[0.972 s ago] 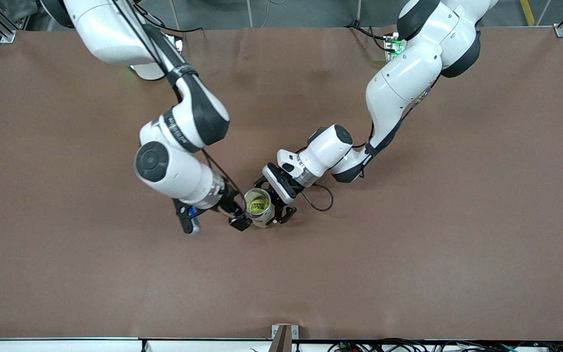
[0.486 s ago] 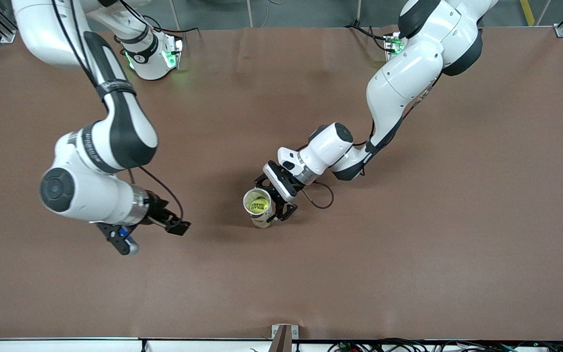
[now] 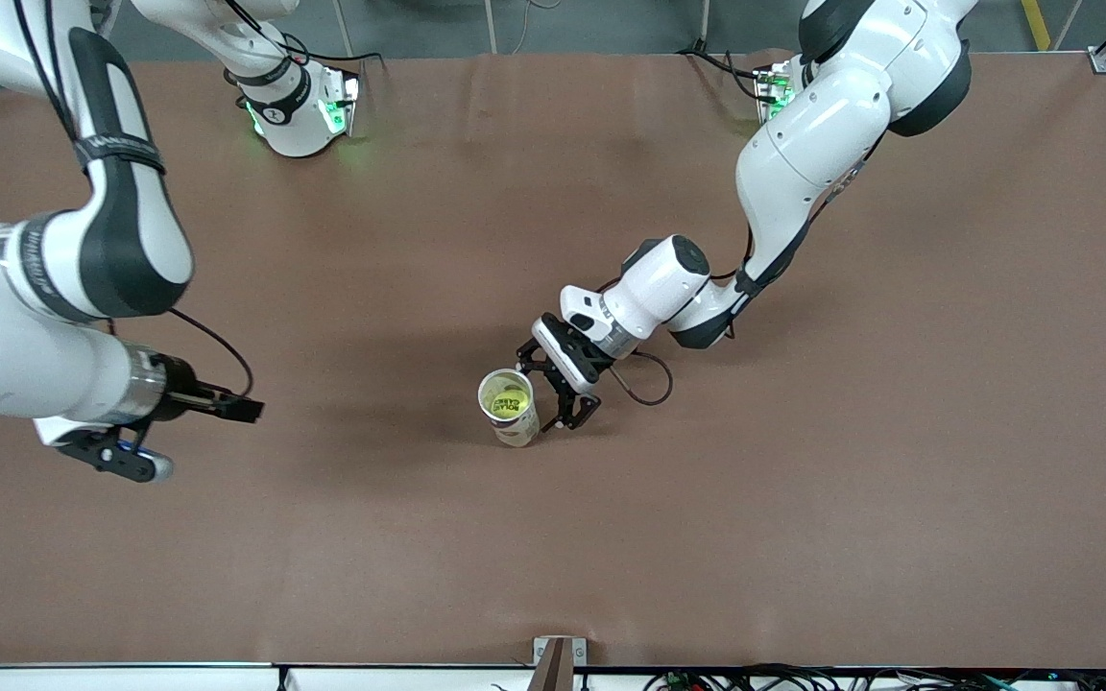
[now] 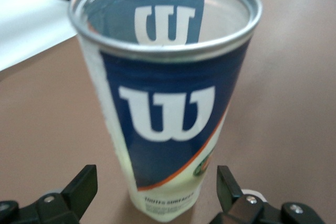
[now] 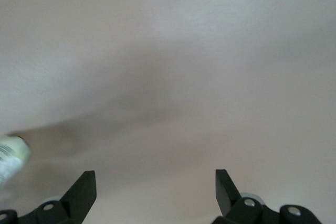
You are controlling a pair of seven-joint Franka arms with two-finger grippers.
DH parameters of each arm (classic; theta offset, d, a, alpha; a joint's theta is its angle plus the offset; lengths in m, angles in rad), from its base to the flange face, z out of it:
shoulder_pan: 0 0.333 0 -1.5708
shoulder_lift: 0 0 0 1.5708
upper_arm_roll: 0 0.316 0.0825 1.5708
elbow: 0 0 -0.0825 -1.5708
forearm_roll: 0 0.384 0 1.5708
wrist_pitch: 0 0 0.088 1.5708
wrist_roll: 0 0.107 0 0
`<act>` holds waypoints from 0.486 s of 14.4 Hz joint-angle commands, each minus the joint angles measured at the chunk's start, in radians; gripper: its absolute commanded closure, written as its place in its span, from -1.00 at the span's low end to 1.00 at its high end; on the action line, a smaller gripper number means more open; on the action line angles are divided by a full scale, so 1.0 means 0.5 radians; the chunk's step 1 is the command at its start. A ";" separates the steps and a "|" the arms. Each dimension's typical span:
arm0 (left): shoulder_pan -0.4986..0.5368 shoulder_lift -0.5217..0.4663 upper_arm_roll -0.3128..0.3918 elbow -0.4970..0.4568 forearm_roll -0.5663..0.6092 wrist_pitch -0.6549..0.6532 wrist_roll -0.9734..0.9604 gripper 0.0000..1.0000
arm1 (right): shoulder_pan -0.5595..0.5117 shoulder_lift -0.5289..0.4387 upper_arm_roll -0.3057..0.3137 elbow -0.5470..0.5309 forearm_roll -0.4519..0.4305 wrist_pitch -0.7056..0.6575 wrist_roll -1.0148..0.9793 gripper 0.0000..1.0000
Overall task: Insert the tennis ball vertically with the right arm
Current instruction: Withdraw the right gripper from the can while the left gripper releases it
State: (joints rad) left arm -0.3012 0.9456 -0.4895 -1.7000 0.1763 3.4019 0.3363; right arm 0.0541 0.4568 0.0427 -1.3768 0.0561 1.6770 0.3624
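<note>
Front view: ball (image 3: 509,400) sits inside the upright can (image 3: 513,413); my left gripper (image 3: 567,398), wide open, stands just beside it, my right gripper (image 3: 227,411), open and empty, well apart.

Yellow-green tennis ball (image 3: 511,404) inside an upright, open, blue-labelled can (image 3: 513,415) mid-table

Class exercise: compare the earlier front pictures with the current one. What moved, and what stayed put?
The right gripper, open and empty, swung away from the can toward the right arm's end of the table. The left gripper backed slightly off the can, fingers open. The can stayed upright in place, tennis ball inside.
</note>
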 commanded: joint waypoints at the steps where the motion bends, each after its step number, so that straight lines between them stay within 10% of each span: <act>1: 0.074 -0.197 0.007 -0.198 -0.021 -0.130 -0.025 -1.00 | -0.093 -0.159 0.034 -0.106 -0.112 -0.086 -0.233 -1.00; 7: 0.280 -0.590 0.003 -0.364 -0.024 -0.734 -0.034 -1.00 | -0.329 -0.346 0.037 -0.106 -0.127 -0.353 -0.687 -1.00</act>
State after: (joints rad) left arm -0.1974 0.7616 -0.4900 -1.8247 0.1763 3.1597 0.3360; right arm -0.0692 0.3434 0.0418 -1.3812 0.0164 1.5126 0.0804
